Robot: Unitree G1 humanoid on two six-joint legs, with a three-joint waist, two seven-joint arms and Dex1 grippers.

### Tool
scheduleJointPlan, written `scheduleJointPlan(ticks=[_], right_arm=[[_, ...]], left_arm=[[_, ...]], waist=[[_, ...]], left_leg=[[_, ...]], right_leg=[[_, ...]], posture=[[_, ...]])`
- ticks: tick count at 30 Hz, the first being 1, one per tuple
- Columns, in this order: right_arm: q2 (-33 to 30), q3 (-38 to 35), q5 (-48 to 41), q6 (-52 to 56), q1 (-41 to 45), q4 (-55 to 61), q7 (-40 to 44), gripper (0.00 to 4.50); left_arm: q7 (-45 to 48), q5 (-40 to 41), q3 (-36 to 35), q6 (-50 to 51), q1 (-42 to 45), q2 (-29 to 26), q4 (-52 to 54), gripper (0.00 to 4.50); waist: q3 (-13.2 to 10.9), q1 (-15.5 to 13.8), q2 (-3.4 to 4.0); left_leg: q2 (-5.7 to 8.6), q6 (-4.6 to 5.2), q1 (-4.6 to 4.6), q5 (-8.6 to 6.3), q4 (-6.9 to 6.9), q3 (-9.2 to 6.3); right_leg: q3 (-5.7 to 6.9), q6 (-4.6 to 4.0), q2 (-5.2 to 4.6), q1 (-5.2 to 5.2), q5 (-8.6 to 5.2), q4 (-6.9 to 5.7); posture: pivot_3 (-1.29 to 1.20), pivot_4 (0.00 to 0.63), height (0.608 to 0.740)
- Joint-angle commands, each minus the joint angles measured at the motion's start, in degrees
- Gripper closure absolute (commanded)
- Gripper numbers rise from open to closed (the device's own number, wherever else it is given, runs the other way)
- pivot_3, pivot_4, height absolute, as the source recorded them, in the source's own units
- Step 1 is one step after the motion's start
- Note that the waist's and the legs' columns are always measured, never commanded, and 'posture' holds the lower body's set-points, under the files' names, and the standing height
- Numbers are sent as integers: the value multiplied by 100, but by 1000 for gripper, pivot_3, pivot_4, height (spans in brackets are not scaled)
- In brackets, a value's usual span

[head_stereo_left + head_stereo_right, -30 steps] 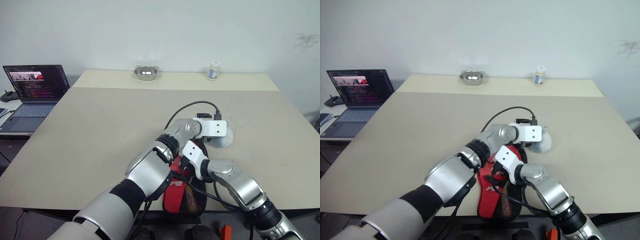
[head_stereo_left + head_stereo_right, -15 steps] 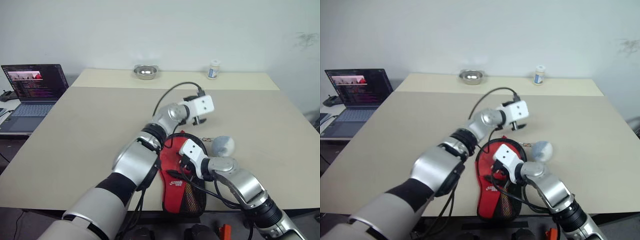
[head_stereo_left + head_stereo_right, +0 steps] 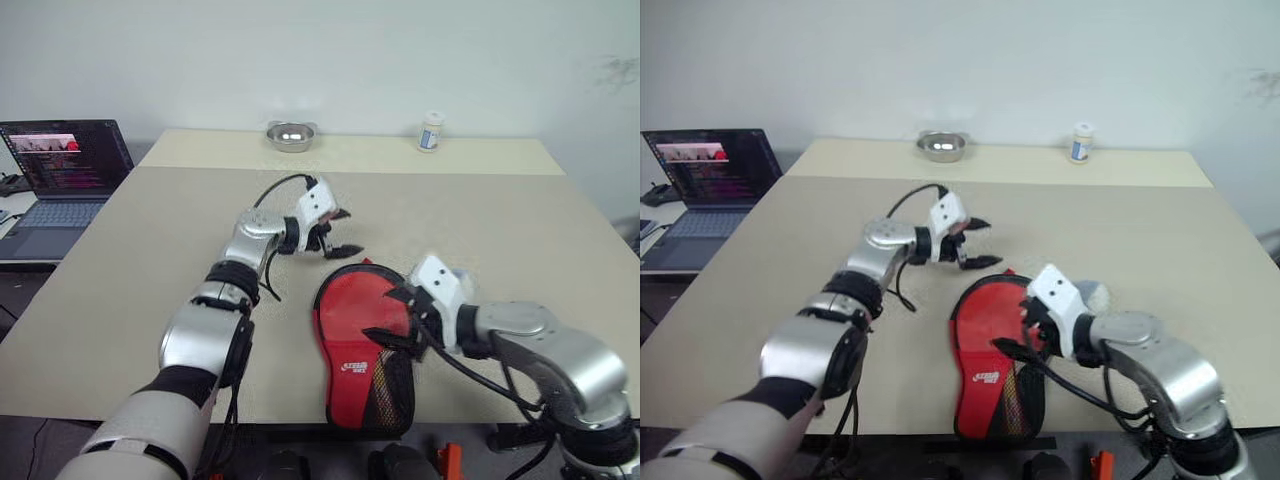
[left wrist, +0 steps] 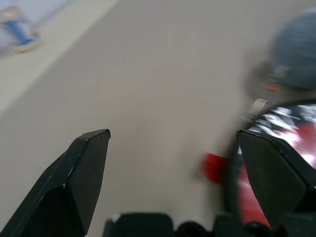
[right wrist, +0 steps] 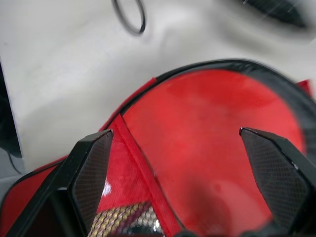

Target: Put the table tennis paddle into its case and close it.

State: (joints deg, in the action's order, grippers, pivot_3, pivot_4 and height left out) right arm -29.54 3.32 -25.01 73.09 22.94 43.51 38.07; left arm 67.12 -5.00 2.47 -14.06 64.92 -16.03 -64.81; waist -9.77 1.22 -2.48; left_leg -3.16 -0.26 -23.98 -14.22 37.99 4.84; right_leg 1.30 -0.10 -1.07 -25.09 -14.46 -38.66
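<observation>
The case (image 3: 358, 325) lies flat near the table's front edge, red side up, its black mesh pocket toward me. The paddle is hidden. My left gripper (image 3: 348, 231) hovers open over bare table just behind and left of the case's round end, holding nothing. My right gripper (image 3: 393, 318) hangs open above the case's right side, with nothing between its fingers. In the right wrist view the red case (image 5: 207, 128) lies below the spread fingers. The left wrist view catches the case's edge (image 4: 276, 128) beside one finger.
A small pale ball lies just behind my right wrist. A metal bowl (image 3: 290, 135) and a small bottle (image 3: 431, 131) stand at the table's far edge. An open laptop (image 3: 65, 160) sits on a side table at the left.
My left gripper has swung left, away from the pale ball and off the case. My right gripper has risen and shifted right, uncovering the case's red face.
</observation>
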Motion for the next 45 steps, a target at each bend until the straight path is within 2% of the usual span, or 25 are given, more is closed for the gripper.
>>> scheduleJointPlan(ticks=[1,6,9,12,22,25,33,37,41,45], right_arm=[[-260,-879,-526,389,14,582,107,0],[-919,-1652,-625,451,-230,584,33,0],[-1285,-1765,-394,164,-495,387,-132,0],[-1348,-1689,-144,-62,-606,102,-490,0],[-396,-878,632,-645,-701,-951,-1796,0],[-110,-856,761,-789,-570,-1337,-2029,0],[17,-707,1101,-1282,-451,-2172,-2268,0],[50,-685,1102,-1370,-420,-2287,-2266,898],[253,-729,889,-1187,-319,-2327,-2223,2222],[220,-774,816,-1032,-214,-2308,-2106,3497]], left_arm=[[740,446,165,355,-378,101,1309,46],[670,324,565,420,-877,311,1878,46],[500,261,705,316,-869,516,1522,46],[210,-23,946,-133,-838,655,986,46],[-25,-200,1124,-566,-893,901,224,46],[-54,-202,1133,-598,-870,907,157,46],[-145,-201,1130,-646,-874,947,18,46],[-139,-184,1131,-656,-940,983,-45,0],[-116,-188,1143,-757,-1054,1069,-186,0],[130,-209,1201,-696,-1100,1149,-368,0]], waist=[[0,1,0],[0,-3,-1],[0,-2,-1],[1,17,-1],[5,29,-1],[6,29,0],[11,29,0],[12,30,0],[13,31,-1],[25,31,-2]], left_leg=[[2,0,0,0,0,0],[12,2,7,0,7,-3],[43,4,10,1,8,-5],[46,6,15,2,9,-6],[45,11,19,5,12,-5],[44,13,19,6,15,-3],[46,15,25,7,17,-2],[45,16,51,7,17,-3],[41,16,101,6,5,-3],[37,16,104,6,5,-3]], right_leg=[[-2,1,-1,0,0,0],[-6,11,-7,5,-6,-12],[-11,22,-7,4,-12,-20],[-16,23,-5,5,-11,-22],[-25,30,-4,7,-8,-26],[-30,36,-8,8,-4,-26],[-31,38,-9,17,-2,-25],[-29,39,-10,49,-2,-21],[-28,39,-13,104,-3,-3],[-30,39,-13,106,-3,-4]], posture=[[0,150,740],[0,150,740],[0,150,740],[0,150,740],[0,150,740],[0,150,740],[0,150,740],[0,150,740],[0,150,740],[0,150,740]])
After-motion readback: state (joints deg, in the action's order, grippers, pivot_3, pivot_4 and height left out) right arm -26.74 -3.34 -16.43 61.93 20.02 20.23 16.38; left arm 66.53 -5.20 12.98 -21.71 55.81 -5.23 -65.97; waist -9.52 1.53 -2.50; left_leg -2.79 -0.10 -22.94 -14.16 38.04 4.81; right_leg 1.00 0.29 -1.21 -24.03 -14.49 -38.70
